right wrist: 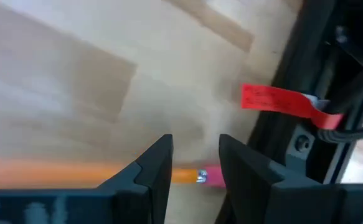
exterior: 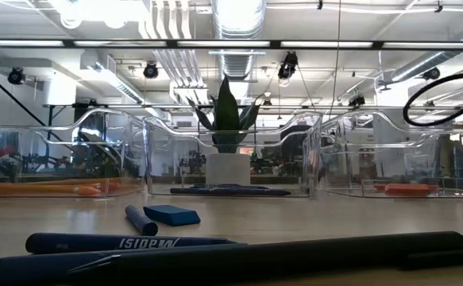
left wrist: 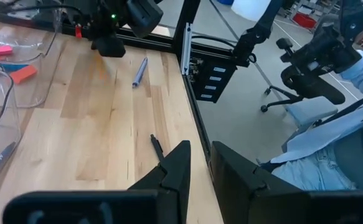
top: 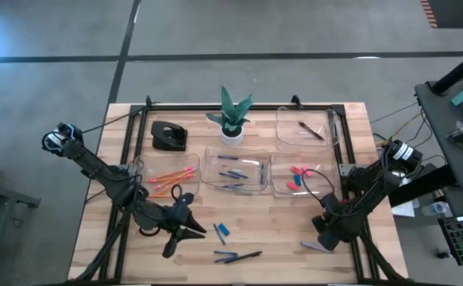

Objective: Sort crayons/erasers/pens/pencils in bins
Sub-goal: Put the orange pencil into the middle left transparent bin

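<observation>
My right gripper [top: 326, 237] [right wrist: 195, 146] points down near the table's near right corner, its fingers apart. Under their tips an orange pencil [right wrist: 75, 172] lies flat on the table, its pink end [right wrist: 212, 177] showing in the gap; whether the fingers touch it I cannot tell. A grey-blue pen [top: 314, 246] [left wrist: 139, 71] rests beside this gripper. My left gripper [top: 198, 231] [left wrist: 201, 149] hovers over the near left of the table, fingers slightly apart and nothing between them. Three dark pens [top: 236, 257] [exterior: 215, 258], a blue crayon [exterior: 140, 220] and a blue eraser [top: 223, 232] lie on the wood between the arms.
Four clear bins sit in the middle: pencils [top: 167, 178], blue sticks [top: 235, 171], pink erasers [top: 301, 179], and at the far right one black pen [top: 309, 129]. A potted plant [top: 233, 117] and a black desk object [top: 167, 135] stand behind. The table's black frame [right wrist: 318, 93] runs beside my right gripper.
</observation>
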